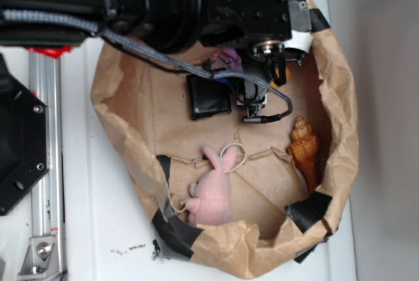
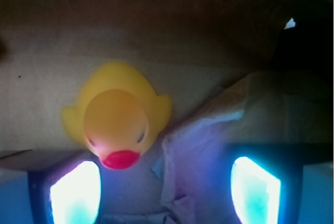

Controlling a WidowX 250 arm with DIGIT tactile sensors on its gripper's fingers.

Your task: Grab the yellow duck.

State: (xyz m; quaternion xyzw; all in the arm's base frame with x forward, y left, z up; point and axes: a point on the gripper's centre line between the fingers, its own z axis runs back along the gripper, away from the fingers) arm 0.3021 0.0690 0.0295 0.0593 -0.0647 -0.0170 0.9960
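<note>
Item: yellow duck (image 2: 117, 114), seen mainly by the wrist camera, lying on the brown paper floor just ahead of the left fingertip pad (image 2: 75, 192) and off to the left of the gap between the two pads; in the exterior view all but a bit of it is hidden under the arm. Gripper (image 2: 164, 192): jaws stand apart, holding nothing, the pads glowing pale blue-white at the bottom of the wrist frame. Risks, judged from this layout: the duck sits off-centre, so a straight descent could bring the left pad down on its head or beak, tipping or skidding it away; its rounded, smooth body looks apt to squirt out of a pinch taken off the midline; a crumpled fold of paper (image 2: 209, 130) rises between the pads and could be pinched instead of the toy, or snag a finger. Materials: duck of glossy, soft-looking rubber, bulbous body with a red beak; container a paper bag (image 1: 340, 124) rolled down into a crinkled wall, patched with black tape (image 1: 308, 210). Other contents: pink plush bunny (image 1: 213, 192), fuzzy, with a white loop; amber spiral seashell (image 1: 304, 150), hard and ridged, against the wall; a flat black square object (image 1: 208, 97), unidentified.
</note>
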